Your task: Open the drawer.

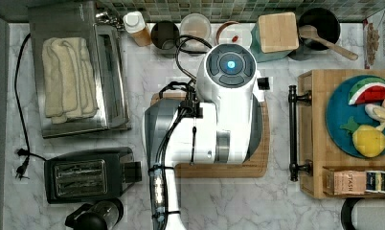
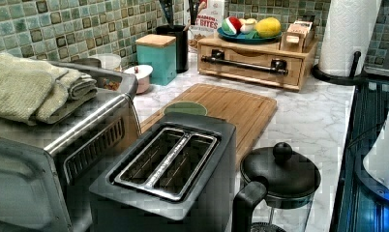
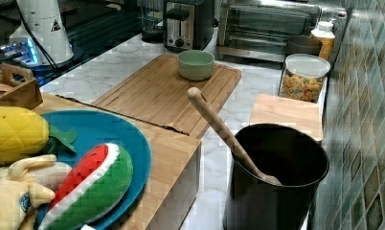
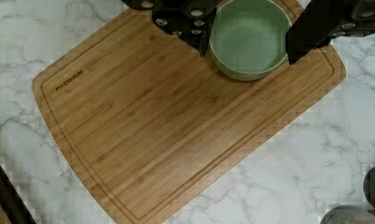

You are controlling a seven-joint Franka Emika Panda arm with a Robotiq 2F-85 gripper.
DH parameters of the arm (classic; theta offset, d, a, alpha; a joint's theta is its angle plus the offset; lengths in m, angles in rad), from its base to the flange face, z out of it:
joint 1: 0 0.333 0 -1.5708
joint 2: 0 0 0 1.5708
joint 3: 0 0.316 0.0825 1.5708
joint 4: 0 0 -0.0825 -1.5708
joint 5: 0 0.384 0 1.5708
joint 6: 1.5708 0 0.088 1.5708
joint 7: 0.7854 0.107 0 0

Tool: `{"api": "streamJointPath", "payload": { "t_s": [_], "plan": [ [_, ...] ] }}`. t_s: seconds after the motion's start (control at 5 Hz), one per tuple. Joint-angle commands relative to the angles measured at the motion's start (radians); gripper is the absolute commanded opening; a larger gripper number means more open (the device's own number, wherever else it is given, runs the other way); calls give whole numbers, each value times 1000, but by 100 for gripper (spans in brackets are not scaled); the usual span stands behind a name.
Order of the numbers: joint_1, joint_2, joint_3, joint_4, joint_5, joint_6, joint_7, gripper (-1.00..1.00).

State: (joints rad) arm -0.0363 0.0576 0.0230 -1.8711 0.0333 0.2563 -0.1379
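- One big robot arm [image 1: 219, 115] hangs over the middle of the counter, above the cutting board [image 4: 176, 126].
- One gripper [image 4: 251, 35] shows in the wrist view. Its two black fingers [image 4: 311, 28] are spread wide, one on each side of the green bowl [image 4: 248, 39], high above it. They hold nothing.
- One drawer [image 2: 253, 60] sits shut in the light wood box at the top view's right, well apart from the gripper. In the left view it is at the far end of the counter, past the cutting board.
- One long black handle [image 1: 293, 132] runs across the drawer front on two posts.
- One blue plate [image 1: 336, 115] rests on top of the box, with three soft toy foods on it: a watermelon slice [image 1: 370, 91], a pineapple [image 1: 368, 140] and one pale toy I cannot name.
- What could go wrong, I think: the arm has a long way to go. If it comes down too early, the fingers could bump the bowl.
- If the fingers miss the thin handle, they could slip off and the drawer would stay shut.
- If the pull is too hard, the whole box could slide, and the plate and toys could shake off.
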Motion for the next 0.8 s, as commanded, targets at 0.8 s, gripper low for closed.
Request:
{"api": "streamJointPath", "payload": {
  "t_s": [0.8],
  "plan": [
    [-73, -107, -50, -221, -96, 149, -551, 100]
  ]
}}
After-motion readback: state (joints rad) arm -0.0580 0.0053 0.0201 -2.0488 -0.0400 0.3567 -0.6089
